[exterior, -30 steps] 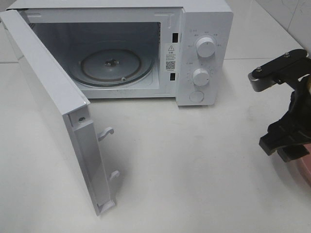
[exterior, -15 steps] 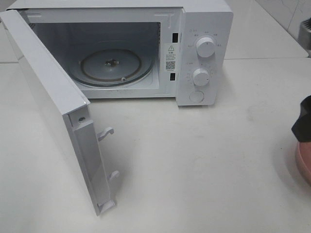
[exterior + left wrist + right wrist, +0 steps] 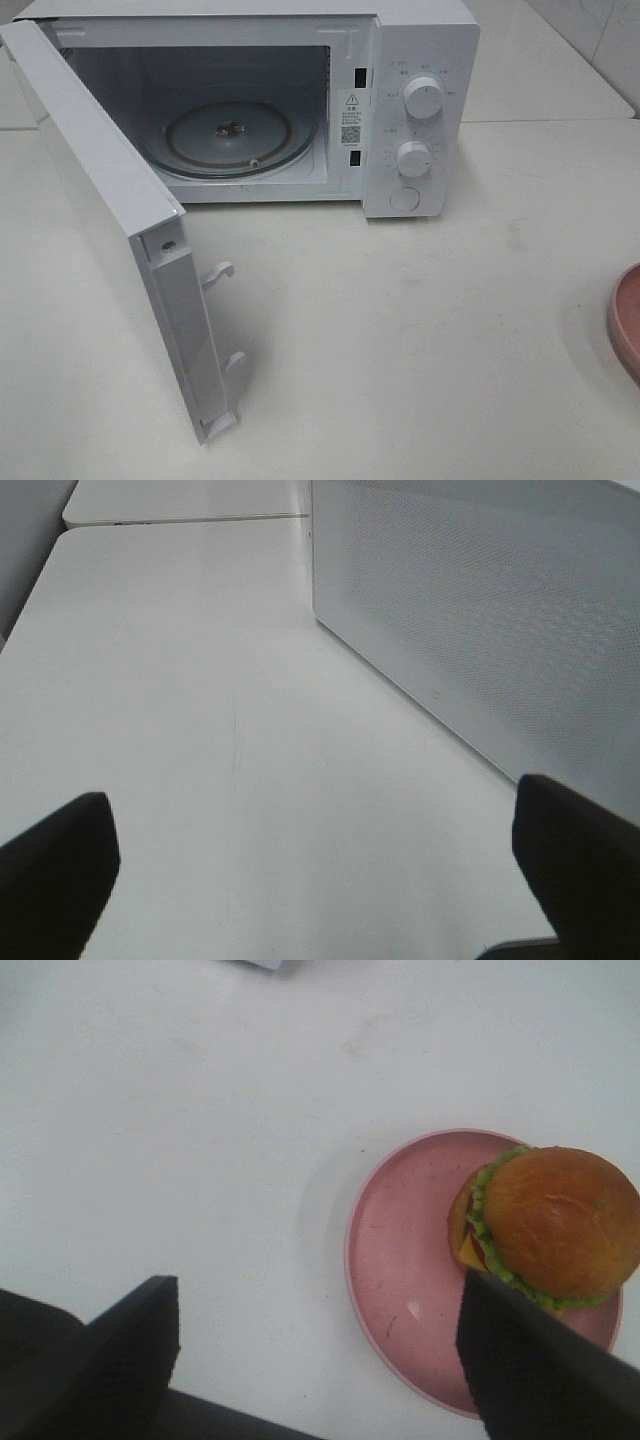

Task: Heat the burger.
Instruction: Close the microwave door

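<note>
Two dark fingers of your right end effector [image 3: 315, 1360] stand wide apart, holding nothing, above the surface [image 3: 180, 1140]. Beyond them you see the burger [image 3: 548, 1226]: glossy golden-brown bun, green lettuce frill, sitting off-centre on the pink plate [image 3: 395, 1260]. Your left end effector [image 3: 320, 870] is likewise spread wide beside the microwave [image 3: 500, 630].

We see the burger [image 3: 553, 1225] at right of frame on a pink plate [image 3: 400, 1260], our right gripper [image 3: 315, 1355] spread wide over the white table [image 3: 180, 1120].
</note>
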You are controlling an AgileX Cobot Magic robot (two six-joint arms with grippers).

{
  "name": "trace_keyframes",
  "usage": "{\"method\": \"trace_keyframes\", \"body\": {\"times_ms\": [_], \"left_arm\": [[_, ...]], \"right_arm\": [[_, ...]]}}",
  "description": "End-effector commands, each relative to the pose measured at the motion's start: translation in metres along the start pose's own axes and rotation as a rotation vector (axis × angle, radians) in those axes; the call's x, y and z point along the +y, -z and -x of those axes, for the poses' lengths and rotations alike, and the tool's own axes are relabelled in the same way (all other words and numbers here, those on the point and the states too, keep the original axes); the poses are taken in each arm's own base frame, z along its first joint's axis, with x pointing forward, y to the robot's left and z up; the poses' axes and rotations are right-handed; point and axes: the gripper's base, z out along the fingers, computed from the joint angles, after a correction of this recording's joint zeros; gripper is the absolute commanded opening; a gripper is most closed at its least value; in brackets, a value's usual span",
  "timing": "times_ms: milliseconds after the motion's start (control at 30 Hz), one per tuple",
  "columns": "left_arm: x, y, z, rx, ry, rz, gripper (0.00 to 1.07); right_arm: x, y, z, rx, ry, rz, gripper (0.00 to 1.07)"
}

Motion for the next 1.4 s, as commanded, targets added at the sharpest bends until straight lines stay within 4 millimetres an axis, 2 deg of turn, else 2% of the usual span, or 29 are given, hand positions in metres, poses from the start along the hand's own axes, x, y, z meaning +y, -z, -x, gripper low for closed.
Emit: {"method": "trace_keyframes", "body": {"times_ms": [33, 67, 133, 167, 233, 267, 533, 967, 1400], "left_arm": [[0.0, 0.0, 0.0, -0.019, 0.007, 0.003, 1.0], [0.0, 0.0, 0.0, -0.019, 0.007, 0.003, 1.0], [0.0, 0.0, 0.0, -0.019, 0.007, 0.003, 1.0], [0.0, 0.0, 0.0, -0.019, 0.007, 0.003, 1.0], [0.0, 0.0, 0.0, -0.019, 0.007, 0.003, 1.0], [0.0, 0.0, 0.0, -0.019, 0.007, 0.003, 1.0], [0.0, 0.0, 0.0, -0.019, 0.007, 0.003, 1.0], [0.0, 0.0, 0.0, -0.019, 0.007, 0.003, 1.0], [0.0, 0.0, 0.0, -0.019, 0.007, 0.003, 1.0]], "right_arm": [[-0.002, 0.007, -0.013, -0.05, -0.023, -0.007, 0.76], [-0.003, 0.011, -0.024, -0.083, -0.059, -0.02, 0.76], [-0.003, 0.013, -0.03, -0.103, -0.082, -0.035, 0.76], [-0.004, 0.016, -0.041, -0.141, -0.119, -0.067, 0.76], [-0.004, 0.017, -0.047, -0.158, -0.136, -0.079, 0.76], [-0.003, 0.018, -0.056, -0.19, -0.172, -0.086, 0.76], [0.006, 0.017, -0.079, -0.331, -0.259, -0.114, 0.76], [0.009, 0.02, -0.083, -0.363, -0.254, -0.123, 0.78], [0.009, 0.02, -0.083, -0.363, -0.253, -0.123, 0.72]]}}
